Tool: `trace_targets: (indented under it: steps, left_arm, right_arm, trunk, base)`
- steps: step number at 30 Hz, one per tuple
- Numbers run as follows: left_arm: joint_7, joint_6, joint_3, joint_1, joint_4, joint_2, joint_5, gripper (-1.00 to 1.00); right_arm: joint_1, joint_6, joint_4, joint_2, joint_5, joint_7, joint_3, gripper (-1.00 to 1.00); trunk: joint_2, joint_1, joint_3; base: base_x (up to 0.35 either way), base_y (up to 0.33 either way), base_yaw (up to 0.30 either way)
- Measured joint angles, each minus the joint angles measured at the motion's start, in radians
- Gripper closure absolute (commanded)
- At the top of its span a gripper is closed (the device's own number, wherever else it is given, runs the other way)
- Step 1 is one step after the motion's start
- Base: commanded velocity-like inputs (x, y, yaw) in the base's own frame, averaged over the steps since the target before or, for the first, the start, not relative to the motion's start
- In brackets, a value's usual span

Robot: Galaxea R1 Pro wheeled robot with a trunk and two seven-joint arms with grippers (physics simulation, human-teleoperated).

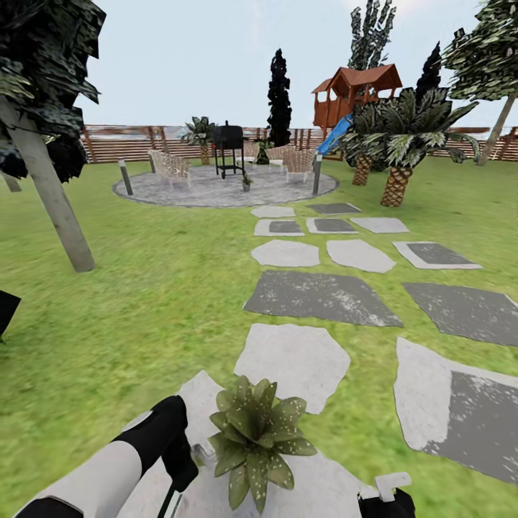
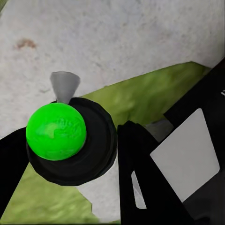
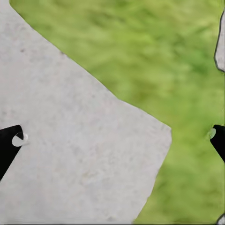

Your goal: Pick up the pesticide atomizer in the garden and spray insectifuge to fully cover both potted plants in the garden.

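Spraying the potted plant. Left gripper clamped on the pesticide atomizer, just beside the plant. White insectifuge specks already on leaves. Right gripper wide apart, empty. Next, probably more sprays.

A black grill and wicker chairs stand before a wooden playhouse.

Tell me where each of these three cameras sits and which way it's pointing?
Head view: on the head, facing forward-down over lawn, potted plant, left arm.
Left wrist view: near the left gripper, facing down at the pesticide atomizer it grips.
Right wrist view: near the open right gripper, facing down.
All share pale stepping stones and grass.
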Motion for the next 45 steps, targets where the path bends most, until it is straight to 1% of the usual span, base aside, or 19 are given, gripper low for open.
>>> trace_targets:
  steps: [5,7,10,12,14,16,17,18,19,21,23,26,37,45]
  left_arm:
    - [0.001,-0.002,0.0,0.004,0.003,0.0,-0.001,1.0]
    - [0.008,-0.003,0.0,0.031,-0.001,0.0,-0.004,1.0]
    - [0.073,-0.011,0.001,0.046,-0.001,0.001,-0.002,1.0]
    - [0.106,-0.027,0.01,0.048,-0.007,-0.005,0.003,1.0]
    - [0.112,-0.03,0.053,0.048,-0.016,-0.007,0.002,1.0]
    - [0.123,-0.031,0.12,0.048,-0.038,-0.009,0.0,1.0]
    - [0.14,-0.031,0.13,0.047,-0.043,-0.009,-0.001,1.0]
    - [0.177,-0.032,0.14,0.048,-0.045,-0.009,-0.002,1.0]
    - [0.195,-0.03,0.143,0.048,-0.044,-0.01,0.0,1.0]
    - [0.226,-0.03,0.147,0.048,-0.035,-0.011,0.004,1.0]
    - [0.233,-0.031,0.147,0.049,-0.032,-0.011,0.006,1.0]
    - [0.236,-0.031,0.147,0.055,-0.029,-0.01,0.005,1.0]
    - [0.236,-0.034,0.145,0.065,-0.006,-0.011,0.005,1.0]
    - [0.236,-0.031,0.148,0.065,-0.009,-0.009,0.004,1.0]
  right_arm:
    - [0.001,0.0,0.0,-0.001,0.0,0.0,0.0,-1.0]
    - [0.0,0.0,0.0,-0.001,0.0,0.0,0.0,-1.0]
    - [0.0,-0.001,0.0,-0.001,0.005,0.0,0.0,-1.0]
    - [0.0,-0.002,0.0,-0.001,0.006,0.0,0.0,-1.0]
    - [0.0,-0.002,0.0,-0.002,0.006,0.0,0.0,-1.0]
    - [0.0,-0.002,0.0,-0.001,0.006,0.0,0.0,-1.0]
    - [0.001,-0.002,0.0,-0.001,0.006,0.0,0.0,-1.0]
    - [0.0,-0.001,0.0,-0.001,0.006,0.0,0.0,-1.0]
    - [0.0,-0.001,0.0,-0.001,0.006,0.0,0.0,-1.0]
    - [0.0,0.0,0.0,-0.001,0.006,0.0,0.0,-1.0]
    - [0.0,0.0,0.0,-0.001,0.006,0.0,0.0,-1.0]
    - [0.0,0.0,0.0,-0.001,0.003,0.0,0.0,-1.0]
    - [0.0,0.0,0.0,-0.001,0.002,0.0,0.0,-1.0]
    - [0.001,0.0,0.0,-0.001,0.002,0.0,0.0,-1.0]
  trunk:
    - [0.0,0.0,0.0]
    - [0.0,0.0,0.0]
    - [0.0,0.0,0.0]
    - [0.0,0.0,0.0]
    - [0.0,0.0,0.0]
    - [0.0,0.0,0.0]
    - [0.0,0.0,0.0]
    - [0.0,0.0,0.0]
    - [0.0,0.0,0.0]
    - [0.0,0.0,0.0]
    - [0.0,0.0,0.0]
    - [0.0,0.0,0.0]
    - [0.0,0.0,0.0]
    - [0.0,0.0,0.0]
  base:
    - [-0.014,0.193,-0.158]
    - [-0.001,0.019,-0.022]
    - [0.0,0.004,-0.005]
    - [0.0,0.0,0.0]
    - [0.0,0.0,0.0]
    - [0.0,0.0,0.0]
    - [0.0,0.0,0.0]
    - [0.0,0.0,0.0]
    - [0.0,0.0,0.0]
    - [0.0,0.0,0.0]
    - [0.0,0.0,0.0]
    - [0.0,0.0,-0.083]
    - [-0.031,0.001,-0.268]
    - [-0.165,0.212,-0.024]
